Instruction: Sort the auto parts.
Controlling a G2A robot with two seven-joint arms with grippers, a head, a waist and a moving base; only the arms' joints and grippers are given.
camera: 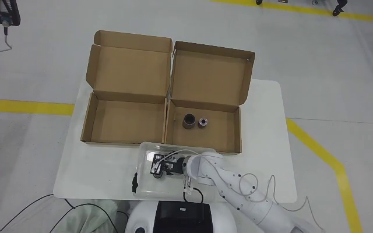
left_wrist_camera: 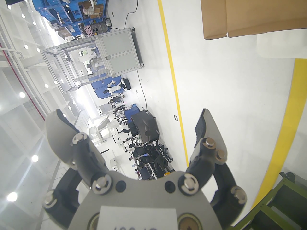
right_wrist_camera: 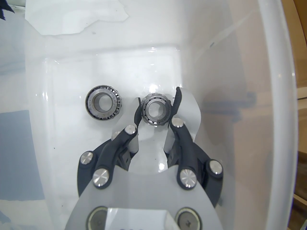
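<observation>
In the top view, the right arm (camera: 233, 183) is lying nearest the lens, running from the lower right of the frame up to the clear bin (camera: 145, 145) at lower centre, where the right gripper (camera: 158, 167) is sitting inside. Above the bin, two open cardboard boxes are standing side by side on the white table (camera: 262, 145). The right-hand box (camera: 230, 131) is already holding a dark sleeve (camera: 189, 121) and a small ring (camera: 202, 123). The left-hand box (camera: 125, 122) is not yet holding a part, so the sorting is looking partly done.

In the right wrist view, the right gripper (right_wrist_camera: 157, 110) is closing on a roller bearing (right_wrist_camera: 156, 111) from both sides on the bin floor. Its bore is facing the camera, so its axis seems to be standing up from the floor. A second bearing (right_wrist_camera: 103, 106) is waiting just beside it, not touching, posed alike. Both are still needing a box.

In the left wrist view, the left gripper (left_wrist_camera: 130, 116) is spread wide, gripping nothing, aiming out past a cardboard flap (left_wrist_camera: 251, 5).
</observation>
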